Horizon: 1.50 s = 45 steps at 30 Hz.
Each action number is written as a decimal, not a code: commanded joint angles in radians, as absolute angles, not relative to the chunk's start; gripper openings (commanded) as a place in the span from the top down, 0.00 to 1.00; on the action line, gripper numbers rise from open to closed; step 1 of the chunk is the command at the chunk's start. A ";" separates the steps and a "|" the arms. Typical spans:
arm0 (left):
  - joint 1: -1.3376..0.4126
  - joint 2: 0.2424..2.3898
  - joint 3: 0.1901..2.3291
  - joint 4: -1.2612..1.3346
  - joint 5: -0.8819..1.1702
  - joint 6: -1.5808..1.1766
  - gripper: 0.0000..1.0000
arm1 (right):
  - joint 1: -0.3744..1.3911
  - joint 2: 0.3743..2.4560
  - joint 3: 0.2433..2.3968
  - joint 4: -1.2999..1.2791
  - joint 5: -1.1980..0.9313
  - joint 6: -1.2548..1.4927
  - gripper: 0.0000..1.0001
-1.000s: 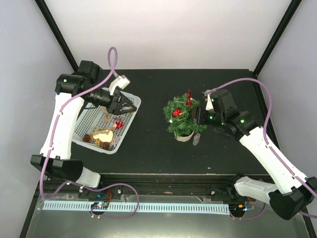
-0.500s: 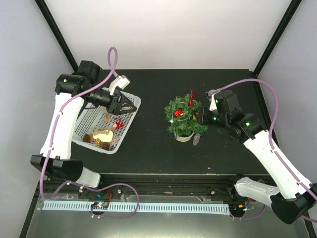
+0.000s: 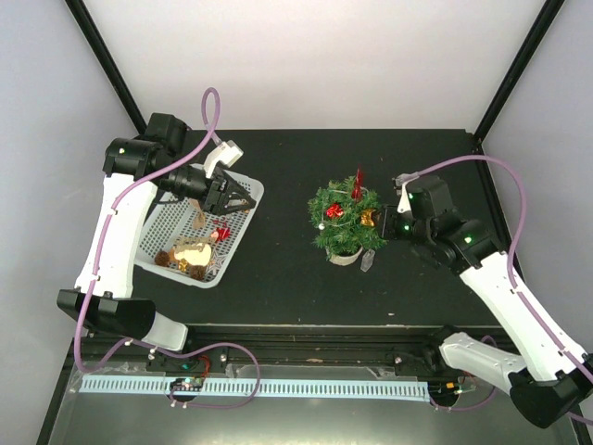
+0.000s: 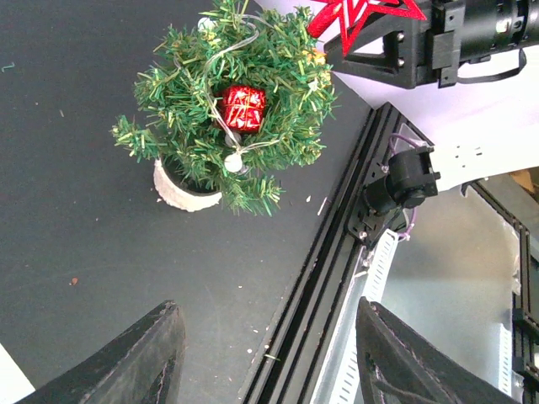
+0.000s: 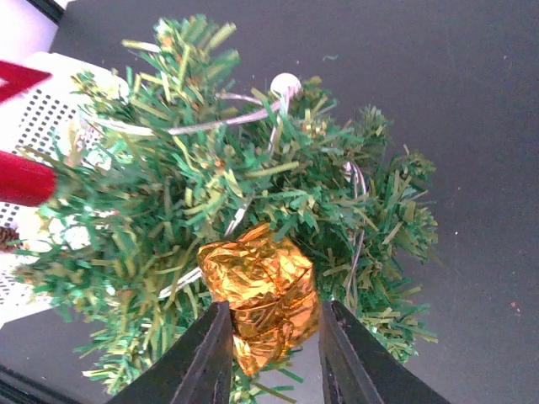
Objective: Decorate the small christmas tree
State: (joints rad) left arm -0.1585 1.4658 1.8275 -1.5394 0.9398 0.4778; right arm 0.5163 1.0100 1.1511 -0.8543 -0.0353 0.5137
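Note:
The small christmas tree point(image 3: 341, 220) stands mid-table in a whitish pot. It carries a red star point(image 3: 357, 183), a red foil ornament point(image 4: 242, 108) and a silver bead string. My right gripper point(image 3: 378, 221) is at the tree's right side. Its fingers are parted and have let go of a crumpled gold foil ornament point(image 5: 263, 290), which rests against the green sprigs and sits just past the fingertips. My left gripper point(image 3: 239, 197) hangs open and empty over the white mesh basket point(image 3: 243, 182). The tree also shows in the left wrist view point(image 4: 226, 101).
The basket holds gold and red ornaments point(image 3: 192, 252) near its front end. A small pale object point(image 3: 368, 262) lies on the table by the pot. The table's front rail point(image 4: 337, 269) runs along the near edge.
My right arm has drawn back to the right from the tree, and the gold ornament now shows at the tree's right edge. The left arm has not moved.

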 commanded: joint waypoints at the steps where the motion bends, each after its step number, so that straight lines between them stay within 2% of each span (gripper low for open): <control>1: -0.156 1.446 1.829 -1.546 0.930 0.495 0.43 | 0.509 1.030 1.128 -0.827 -0.077 0.523 0.70; 20: -0.157 1.434 1.809 -1.538 0.923 0.492 0.43 | 0.509 1.115 1.117 -0.759 -0.143 0.513 0.71; 45: -0.157 1.456 1.813 -1.536 0.905 0.496 0.43 | 0.509 1.049 1.151 -0.859 -0.091 0.492 0.71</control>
State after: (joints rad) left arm -0.1585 1.4532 1.8057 -1.5391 0.9112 0.4782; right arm 0.5144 1.0794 1.1160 -0.8299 -0.1177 0.5095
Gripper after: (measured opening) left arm 0.568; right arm 0.289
